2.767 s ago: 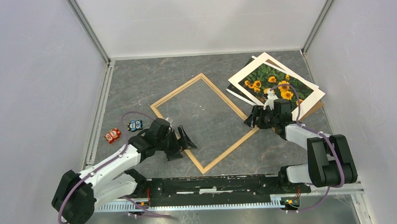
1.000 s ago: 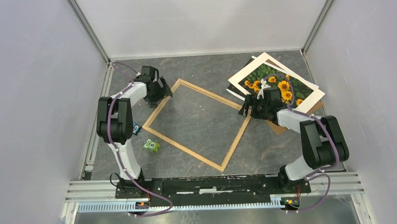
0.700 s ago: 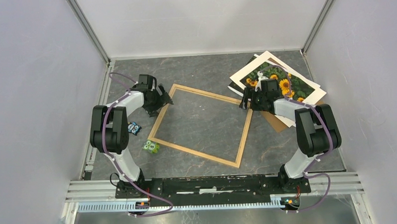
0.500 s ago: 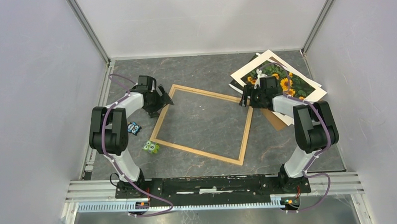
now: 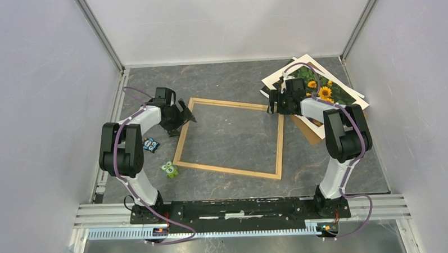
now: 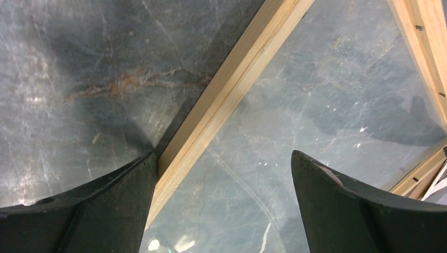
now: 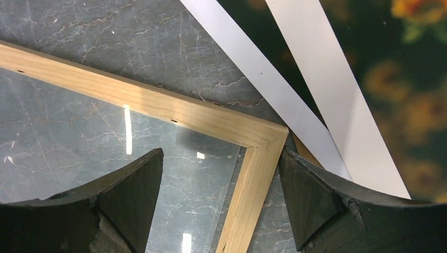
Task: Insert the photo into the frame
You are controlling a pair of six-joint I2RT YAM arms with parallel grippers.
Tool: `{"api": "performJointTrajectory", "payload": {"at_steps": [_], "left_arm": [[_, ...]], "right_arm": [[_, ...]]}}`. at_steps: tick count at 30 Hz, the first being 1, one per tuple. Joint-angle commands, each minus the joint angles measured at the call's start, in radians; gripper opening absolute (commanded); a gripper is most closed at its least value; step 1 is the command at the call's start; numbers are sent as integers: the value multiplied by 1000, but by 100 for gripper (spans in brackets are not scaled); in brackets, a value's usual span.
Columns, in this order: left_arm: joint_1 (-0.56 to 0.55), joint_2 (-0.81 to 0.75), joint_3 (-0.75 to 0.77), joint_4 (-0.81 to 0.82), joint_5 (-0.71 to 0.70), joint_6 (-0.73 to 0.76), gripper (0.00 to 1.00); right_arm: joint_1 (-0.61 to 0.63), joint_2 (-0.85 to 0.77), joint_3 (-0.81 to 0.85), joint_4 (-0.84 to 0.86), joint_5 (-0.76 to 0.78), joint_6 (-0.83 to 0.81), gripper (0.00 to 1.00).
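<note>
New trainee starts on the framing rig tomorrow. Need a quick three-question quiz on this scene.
1. True or false: the photo lies outside the frame.
2. The right jaws stand open around: A) a frame corner; B) the photo's edge; C) nothing.
3. How many small toys show left of the frame in the top view?
Key: 1 true. 2 A, the far-right corner. 3 two, one green and one blue.
</note>
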Motion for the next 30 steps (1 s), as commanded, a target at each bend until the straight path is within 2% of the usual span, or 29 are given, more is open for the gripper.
{"api": "performJointTrajectory", "payload": {"at_steps": [1, 6, 12, 17, 20, 22, 27, 30], "left_arm": [[-24, -37, 66, -111, 41, -5, 100], [-24, -97, 81, -192, -59, 57, 100], [-23, -131, 80, -219, -50, 109, 100], [-24, -91, 84, -218, -5, 56, 100], [-33, -161, 34, -174, -18, -9, 100], [-60, -231, 16, -196, -49, -36, 100], [-250, -373, -8, -359, -217, -113, 100], [-334, -490, -110, -380, -260, -211, 100]], "right_arm": [[47, 13, 78, -171, -27, -35, 85], [48, -45, 89, -252, 30, -66, 86], [48, -82, 69, -275, 42, -74, 86], [19, -120, -7, -218, 10, -41, 86], [13, -144, -15, -222, 68, -59, 86], [13, -151, 1, -237, 93, -71, 86], [42, -168, 31, -227, 97, -112, 85], [57, -172, 42, -244, 73, -118, 85]]}}
